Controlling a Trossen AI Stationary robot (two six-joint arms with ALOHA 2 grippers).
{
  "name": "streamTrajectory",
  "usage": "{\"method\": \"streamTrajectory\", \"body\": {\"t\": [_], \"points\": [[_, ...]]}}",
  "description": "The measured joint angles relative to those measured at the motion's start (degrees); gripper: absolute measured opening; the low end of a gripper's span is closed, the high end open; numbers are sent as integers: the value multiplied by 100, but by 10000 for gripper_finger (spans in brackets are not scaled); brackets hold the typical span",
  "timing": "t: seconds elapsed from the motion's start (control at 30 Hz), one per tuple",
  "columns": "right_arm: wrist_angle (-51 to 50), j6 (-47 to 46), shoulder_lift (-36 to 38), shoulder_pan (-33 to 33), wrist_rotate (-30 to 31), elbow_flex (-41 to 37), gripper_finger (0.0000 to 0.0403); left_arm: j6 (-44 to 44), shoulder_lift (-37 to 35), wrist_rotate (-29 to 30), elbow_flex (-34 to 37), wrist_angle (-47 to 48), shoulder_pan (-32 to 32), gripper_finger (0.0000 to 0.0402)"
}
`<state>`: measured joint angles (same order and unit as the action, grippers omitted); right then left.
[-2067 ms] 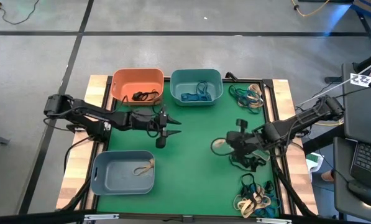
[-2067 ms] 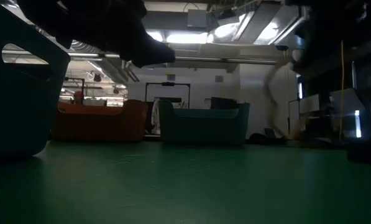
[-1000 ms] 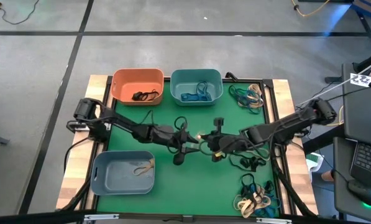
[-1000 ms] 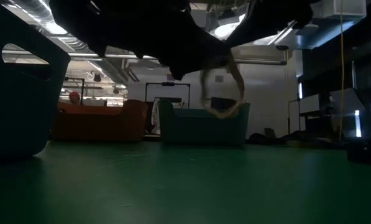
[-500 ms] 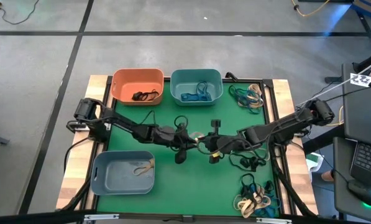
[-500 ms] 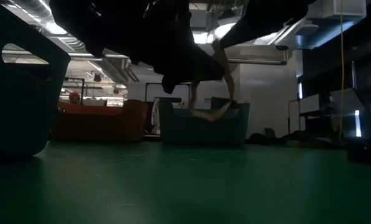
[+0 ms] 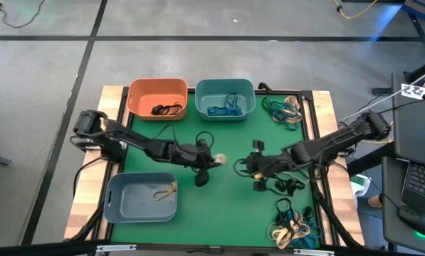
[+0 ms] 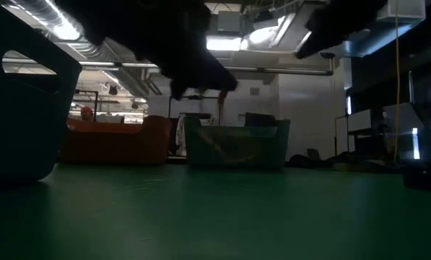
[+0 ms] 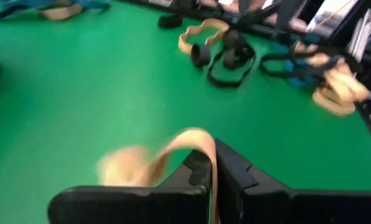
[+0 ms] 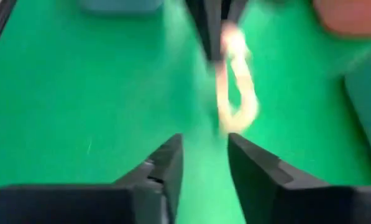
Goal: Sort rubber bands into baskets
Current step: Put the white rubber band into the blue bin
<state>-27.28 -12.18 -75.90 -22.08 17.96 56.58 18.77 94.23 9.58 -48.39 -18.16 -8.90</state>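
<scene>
Near mid-table, left gripper (image 7: 213, 161) clamped on a tan rubber band (image 7: 218, 160), band dangling above the green mat (image 7: 226, 206), clear of it. Just to its right, right gripper (image 7: 255, 168) with fingers parted and empty, apart from the band.

Already sorted, judging by contents: black bands in the orange basket (image 7: 157, 93) at far left; blue-teal bands in the teal basket (image 7: 225, 94) beside it; one tan band in the grey-blue basket (image 7: 139, 197) at near left.

Left to do: a mixed heap (image 7: 283, 108) at far right, a few black bands (image 7: 283, 186) beside the right gripper, another heap (image 7: 292, 224) at near right. Well under half done, by this reckoning. Likely next stop for the held tan band: grey-blue basket, near and left of the left gripper.
</scene>
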Motion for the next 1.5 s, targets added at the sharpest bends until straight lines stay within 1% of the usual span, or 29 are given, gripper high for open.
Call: {"method": "streamTrajectory", "body": {"t": [0.07, 0.13, 0.23, 0.3, 0.37, 0.47, 0.53, 0.6, 0.77, 0.9, 1.0, 1.13, 1.23, 1.37, 1.5], "points": [[-298, -116, 150, -180, 186, -13, 155, 6, -350, 82, 0, 414, -87, 2], [-392, -122, 252, -445, 603, -176, 171, 12, -712, 106, 1, 782, -173, 3], [2, -121, 280, -737, 1266, -558, 185, 20, -1210, 116, -10, 1276, -279, 2], [419, -124, 268, -815, 1579, -893, 189, 68, -1484, 167, -94, 1676, -337, 2], [974, -125, 240, -829, 1648, -1245, 190, 72, -1696, 302, -300, 2273, -425, 2], [1581, -126, 241, -829, 1671, -1705, 190, 92, -1833, 656, -824, 3509, -612, 2], [1864, -127, 241, -829, 1747, -1912, 190, 124, -1835, 912, -1232, 4329, -798, 1], [2032, -127, 241, -829, 1780, -2028, 190, 215, -1835, 1004, -1585, 5001, -989, 1], [2107, -108, 241, -827, 2095, -2081, 191, 900, -1836, 1048, -2375, 6569, -1468, 1], [2124, -90, 241, -827, 2258, -2081, 191, 2066, -1841, 932, -2847, 7927, -1905, 1], [2124, -94, 241, -827, 2258, -2081, 191, 3072, -1863, 916, -2917, 8815, -2305, 1], [2121, -90, 241, -825, 2258, -2081, 191, 3779, -1888, 906, -2681, 9242, -2758, 1], [2121, -86, 241, -769, 2257, -2081, 191, 4179, -1885, 876, -2445, 9331, -2908, 1], [2120, -96, 240, -694, 2259, -2081, 191, 4222, -1885, 552, -2325, 9433, -2891, 1], [2126, -115, 232, -553, 2273, -2081, 191, 4198, -1956, 313, -2519, 9373, -2942, 1]]}}
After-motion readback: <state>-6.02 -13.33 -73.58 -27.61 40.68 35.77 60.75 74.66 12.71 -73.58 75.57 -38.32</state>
